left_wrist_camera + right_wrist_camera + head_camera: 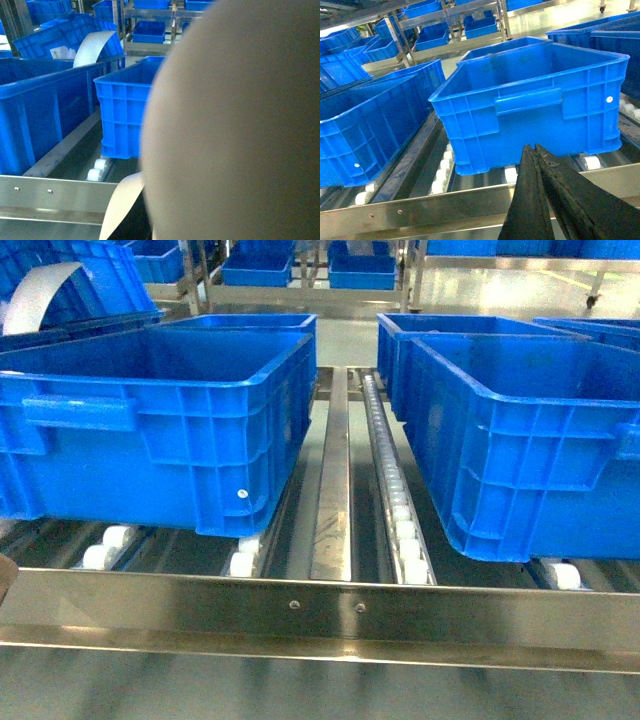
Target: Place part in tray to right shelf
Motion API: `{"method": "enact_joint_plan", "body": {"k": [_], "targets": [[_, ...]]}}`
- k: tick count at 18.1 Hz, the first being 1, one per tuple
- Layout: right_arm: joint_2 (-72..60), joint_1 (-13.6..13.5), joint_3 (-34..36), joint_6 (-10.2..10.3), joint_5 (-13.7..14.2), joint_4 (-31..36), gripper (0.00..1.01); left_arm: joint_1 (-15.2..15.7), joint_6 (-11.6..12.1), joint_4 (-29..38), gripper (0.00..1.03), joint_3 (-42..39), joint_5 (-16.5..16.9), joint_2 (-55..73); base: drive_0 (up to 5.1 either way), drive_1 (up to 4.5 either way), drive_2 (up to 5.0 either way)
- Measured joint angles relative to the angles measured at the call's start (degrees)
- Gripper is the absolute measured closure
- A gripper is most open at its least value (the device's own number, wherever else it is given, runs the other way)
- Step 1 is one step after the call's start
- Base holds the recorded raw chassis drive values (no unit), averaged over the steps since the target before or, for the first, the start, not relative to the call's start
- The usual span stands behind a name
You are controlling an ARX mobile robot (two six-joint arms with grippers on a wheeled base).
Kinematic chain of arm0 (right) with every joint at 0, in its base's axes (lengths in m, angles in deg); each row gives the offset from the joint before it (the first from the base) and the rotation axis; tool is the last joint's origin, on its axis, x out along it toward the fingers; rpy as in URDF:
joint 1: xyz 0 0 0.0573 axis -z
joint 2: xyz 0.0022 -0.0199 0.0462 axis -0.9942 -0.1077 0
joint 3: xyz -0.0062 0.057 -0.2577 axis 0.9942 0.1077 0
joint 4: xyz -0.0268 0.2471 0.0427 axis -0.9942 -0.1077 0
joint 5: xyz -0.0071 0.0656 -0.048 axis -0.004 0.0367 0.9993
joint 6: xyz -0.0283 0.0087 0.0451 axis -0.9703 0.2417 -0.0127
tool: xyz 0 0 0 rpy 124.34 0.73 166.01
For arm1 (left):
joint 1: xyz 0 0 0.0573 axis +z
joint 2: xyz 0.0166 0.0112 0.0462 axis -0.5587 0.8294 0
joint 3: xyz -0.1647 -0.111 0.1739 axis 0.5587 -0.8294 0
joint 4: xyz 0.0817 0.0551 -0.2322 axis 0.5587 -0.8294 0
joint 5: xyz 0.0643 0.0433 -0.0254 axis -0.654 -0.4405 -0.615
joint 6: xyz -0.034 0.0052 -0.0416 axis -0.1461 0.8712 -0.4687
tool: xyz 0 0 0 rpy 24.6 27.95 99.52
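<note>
Right gripper (536, 150) fingers pressed together over steel shelf rail (320, 615), blue crates (150, 425) left and right on roller tracks (400, 510), beige tray (235, 125) blocking left wrist view, left gripper state impossible to tell.

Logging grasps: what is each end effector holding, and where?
Right end effector: shut, empty. Left: not visible; the beige tray fills its view, hold point cannot be told.

Steel right shelf (320, 615) w/ blue crates on rollers

Flat front rail across the near edge; white roller tracks (398, 502) run front to back. Left crate (150, 430) & right crate (530, 450) sit on rollers, apart, bare track between; more crates behind.
</note>
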Motion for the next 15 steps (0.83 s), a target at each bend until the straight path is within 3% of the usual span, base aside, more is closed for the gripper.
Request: {"method": "enact_joint_plan", "body": {"k": [2, 4, 12, 15], "targets": [[0.0, 0.0, 0.0, 0.0, 0.02, 0.02, 0.99, 0.0, 0.0, -0.46, 0.89, 0.0, 0.02, 0.0, 0.0, 0.0, 0.0], [0.0, 0.0, 0.0, 0.0, 0.02, 0.0, 0.89, 0.0, 0.0, -0.37, 0.89, 0.0, 0.0, 0.0, 0.0, 0.0, 0.0], [0.0, 0.0, 0.0, 0.0, 0.02, 0.0, 0.03, 0.0, -0.02, -0.37, 0.89, 0.0, 0.02, 0.0, 0.0, 0.0, 0.0], [0.0, 0.0, 0.0, 0.09, 0.02, 0.0, 0.03, 0.0, -0.02, -0.37, 0.89, 0.0, 0.02, 0.0, 0.0, 0.0, 0.0]]}}
